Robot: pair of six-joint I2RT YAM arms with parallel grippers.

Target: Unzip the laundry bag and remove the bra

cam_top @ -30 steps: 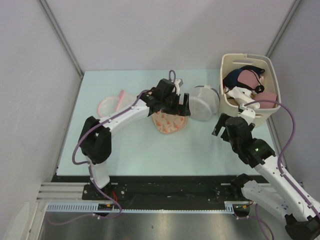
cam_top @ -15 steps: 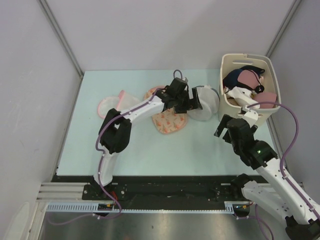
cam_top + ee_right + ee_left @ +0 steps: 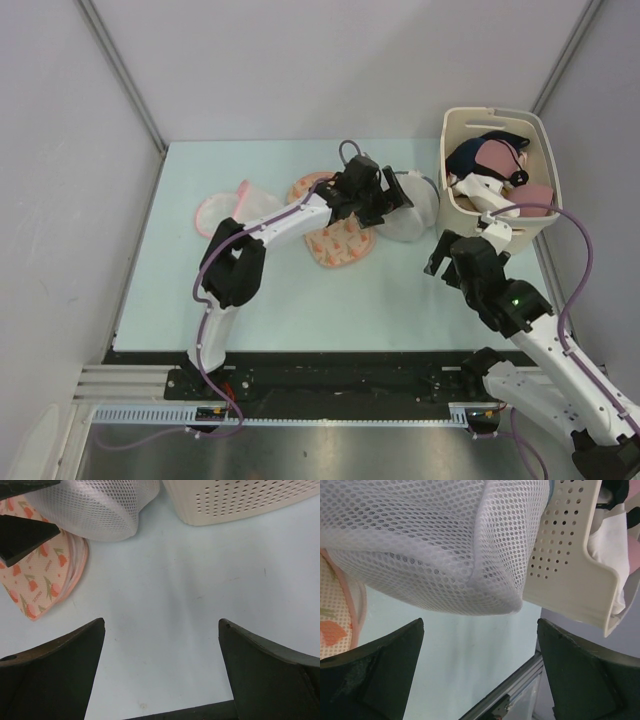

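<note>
The white mesh laundry bag [image 3: 410, 208] lies on the table next to the basket; its zip does not show. It fills the top of the left wrist view [image 3: 435, 545]. A peach mesh laundry bag with a tulip print [image 3: 338, 238] lies on the table just left of the white bag, outside it. My left gripper [image 3: 388, 198] is open and empty at the white bag's left edge, above the peach bag. My right gripper [image 3: 440, 252] is open and empty over bare table, in front of the white bag [image 3: 95, 510] and the peach bag.
A cream perforated basket [image 3: 455, 150] full of garments stands at the back right, touching the white bag; its wall also shows in the left wrist view [image 3: 570, 565] and the right wrist view [image 3: 240, 500]. A white mesh laundry bag with pink trim [image 3: 225, 210] lies at the left.
My left gripper has swung right from over the peach bag to the white bag's left edge. The white bag has not visibly moved. The right arm has barely moved.
</note>
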